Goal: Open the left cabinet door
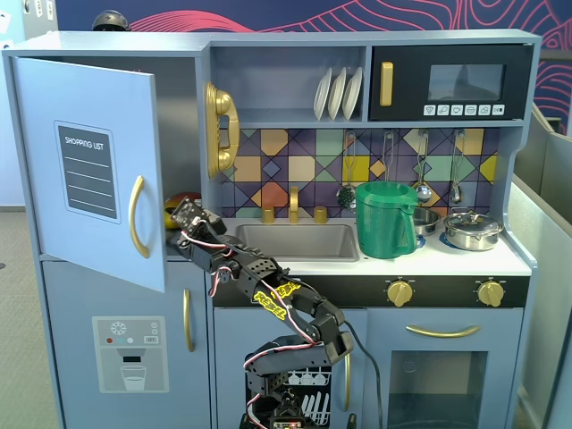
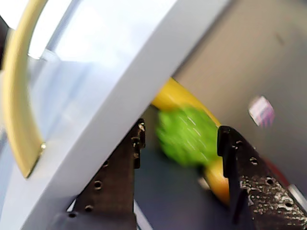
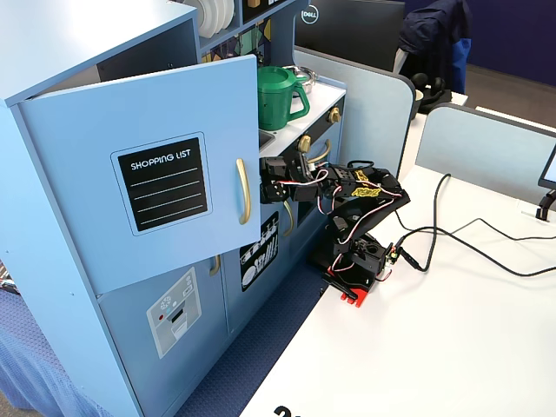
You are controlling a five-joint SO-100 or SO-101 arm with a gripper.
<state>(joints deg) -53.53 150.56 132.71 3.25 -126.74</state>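
The left cabinet door (image 1: 89,170) stands partly open; its free vertical edge lies just left of the end effector (image 2: 180,139), fingers apart, empty.

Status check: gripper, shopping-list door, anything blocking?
Gripper open, empty, behind door edge. Left cabinet door swung partly open. Nothing blocking its swing.

The left cabinet door (image 1: 89,170), light blue with a black shopping-list panel and gold handle, stood partly swung open.

An office: partitioned desks (image 3: 458,143), a Dell monitor (image 3: 347,30), carpet (image 3: 252,347).
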